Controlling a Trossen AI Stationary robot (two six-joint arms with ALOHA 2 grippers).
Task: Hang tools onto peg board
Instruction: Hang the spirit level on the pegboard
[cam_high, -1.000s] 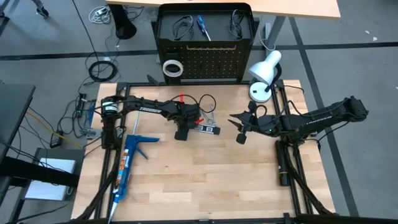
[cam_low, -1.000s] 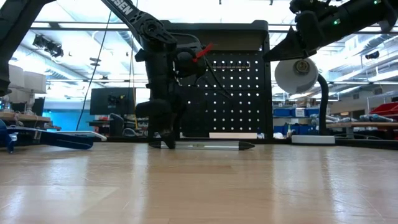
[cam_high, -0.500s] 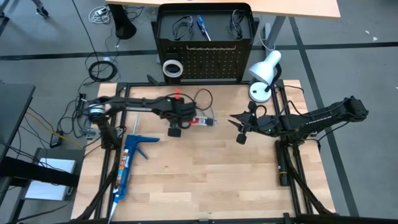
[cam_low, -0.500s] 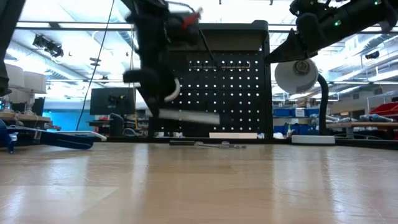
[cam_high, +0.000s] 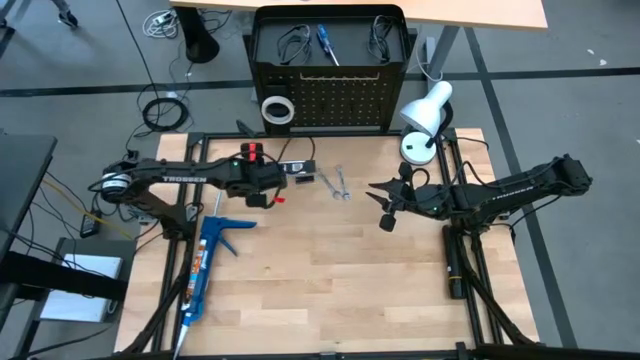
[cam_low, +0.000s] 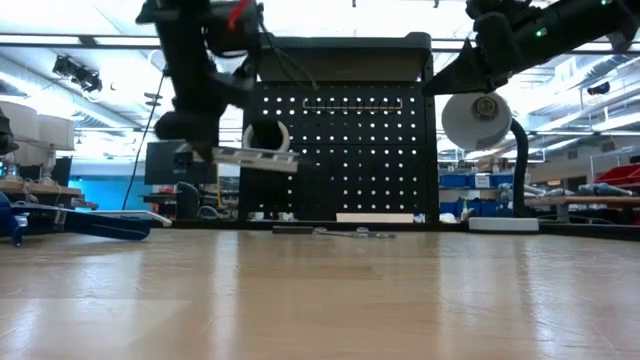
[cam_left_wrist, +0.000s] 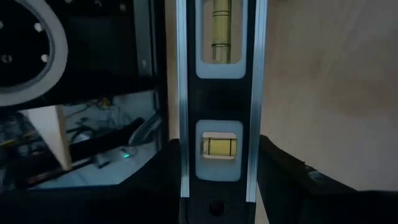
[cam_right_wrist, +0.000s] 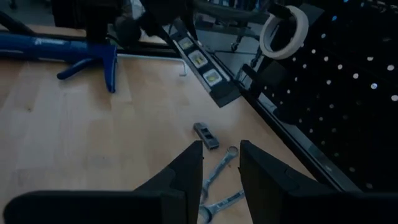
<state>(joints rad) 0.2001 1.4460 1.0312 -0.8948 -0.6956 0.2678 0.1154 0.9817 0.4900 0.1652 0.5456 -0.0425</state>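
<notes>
Transport step: left end effector (cam_low: 215, 150) gripped black aluminium-edged spirit level (cam_left_wrist: 219, 93), raised near black perforated peg board (cam_low: 350, 130). Next: align, hook. Right end effector (cam_right_wrist: 221, 165) parted, empty.

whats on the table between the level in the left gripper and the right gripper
Two silver wrenches lie on the wood between the level held by the left gripper and the right gripper; the high view shows it.

You see: peg board (cam_high: 330, 100) black, rows of pale holes | tape ring (cam_high: 277, 108) white | level (cam_left_wrist: 217, 99) black, silver edges, yellow vials | wrenches (cam_high: 335, 182) silver | caulking gun (cam_high: 205, 262) blue | lamp (cam_high: 425, 108) white | counter (cam_high: 330, 280) pale wood grain
</notes>
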